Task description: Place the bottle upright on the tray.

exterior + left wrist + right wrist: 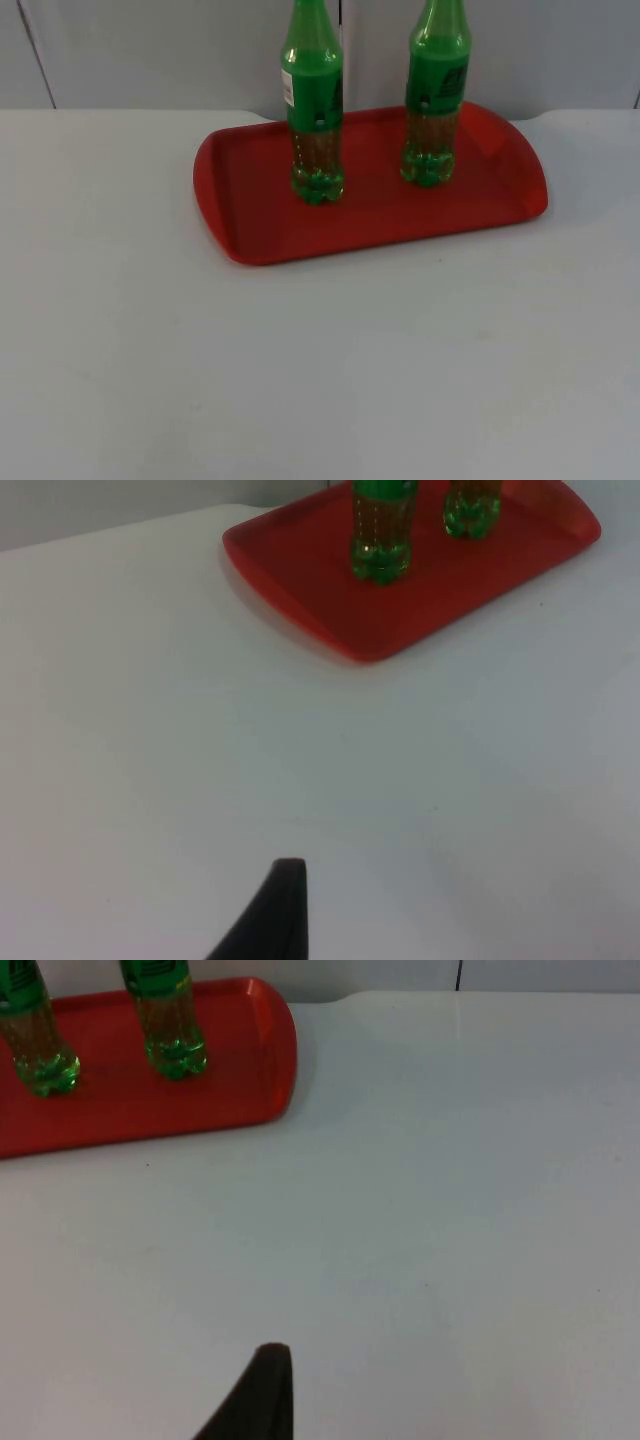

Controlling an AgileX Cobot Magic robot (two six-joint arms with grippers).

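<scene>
Two green bottles with green labels stand upright on the red tray [380,220] at the back of the table. One bottle [317,110] is near the tray's middle, the other bottle [436,100] is to its right. Nothing touches them. My left gripper [275,920] waits high over bare table, well back from the tray [330,610] and its bottles [381,530] [472,505]. My right gripper [260,1400] also waits over bare table, off the right end of the tray [150,1110], far from the bottles [35,1040] [170,1020].
The grey partition wall [150,50] rises just behind the tray. White table top [320,380] stretches wide in front of the tray and to both sides of it.
</scene>
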